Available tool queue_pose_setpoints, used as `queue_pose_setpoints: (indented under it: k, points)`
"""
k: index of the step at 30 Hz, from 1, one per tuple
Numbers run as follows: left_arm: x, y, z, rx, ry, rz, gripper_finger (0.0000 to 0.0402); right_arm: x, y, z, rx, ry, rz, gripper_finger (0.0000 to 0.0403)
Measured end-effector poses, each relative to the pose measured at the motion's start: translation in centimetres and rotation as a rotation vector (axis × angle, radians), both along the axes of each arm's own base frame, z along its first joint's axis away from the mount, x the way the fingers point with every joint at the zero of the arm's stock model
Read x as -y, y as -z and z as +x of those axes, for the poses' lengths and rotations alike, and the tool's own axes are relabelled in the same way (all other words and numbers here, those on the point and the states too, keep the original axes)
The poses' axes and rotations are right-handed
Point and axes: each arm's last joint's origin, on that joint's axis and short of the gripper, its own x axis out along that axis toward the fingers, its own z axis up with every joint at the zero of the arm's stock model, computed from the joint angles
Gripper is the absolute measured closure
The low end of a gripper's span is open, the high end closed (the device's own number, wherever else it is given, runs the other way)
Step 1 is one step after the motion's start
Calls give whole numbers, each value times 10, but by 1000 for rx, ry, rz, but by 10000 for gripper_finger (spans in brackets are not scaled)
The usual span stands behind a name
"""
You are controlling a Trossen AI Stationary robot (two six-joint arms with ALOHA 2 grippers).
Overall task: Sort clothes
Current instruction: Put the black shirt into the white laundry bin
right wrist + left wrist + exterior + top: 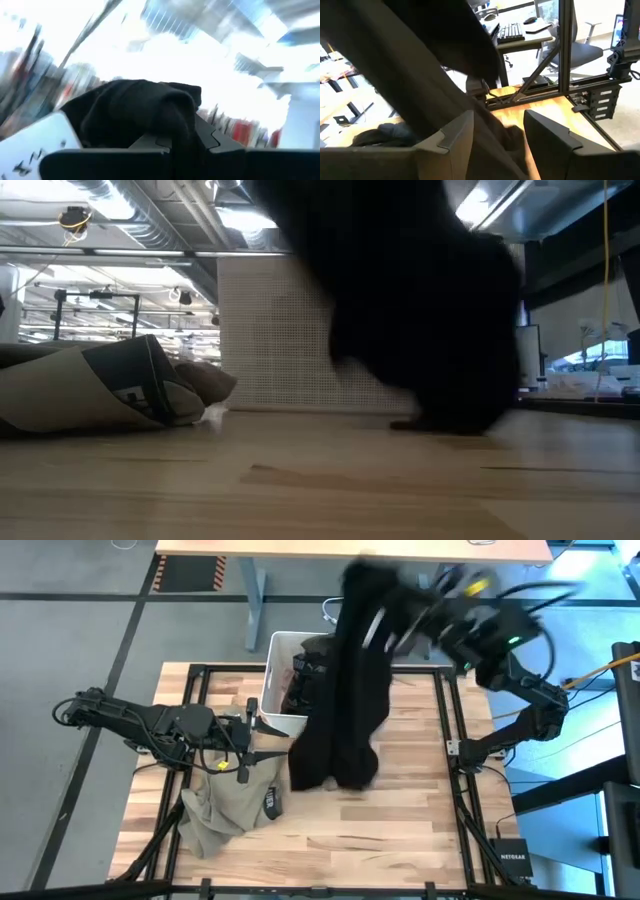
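Observation:
My right gripper is raised high over the table's far side and is shut on a black garment. The garment hangs down long, and its lower end rests bunched on the table, as the low view also shows. My left gripper is open, level, well above the far edge of a khaki-olive garment that lies crumpled on the table's near left. In the left wrist view the black garment hangs close ahead of the open fingers. My right gripper pinches a bunched fold of the black garment's upper end between its two fingers; several layers bulge out past the fingertips. The garment hangs below the gripper, its lower end on the table.
A white rectangular bin stands at the far middle, right behind the hanging garment, with dark clothes in it. A black frame runs along the table's right side. Bare wood lies near and to the right.

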Motion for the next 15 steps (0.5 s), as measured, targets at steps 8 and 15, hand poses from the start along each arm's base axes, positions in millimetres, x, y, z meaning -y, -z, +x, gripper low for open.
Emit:
queue_pose_setpoints:
  k: [8, 15]
  points:
    - [0, 0, 0, -1, 0, 2, 231, 32, -22, -15, 280, 50, -30, 373]
    - [0, 0, 0, -1, 1, 6, 231, 68, 60, 38, -434, 152, 197, 368]
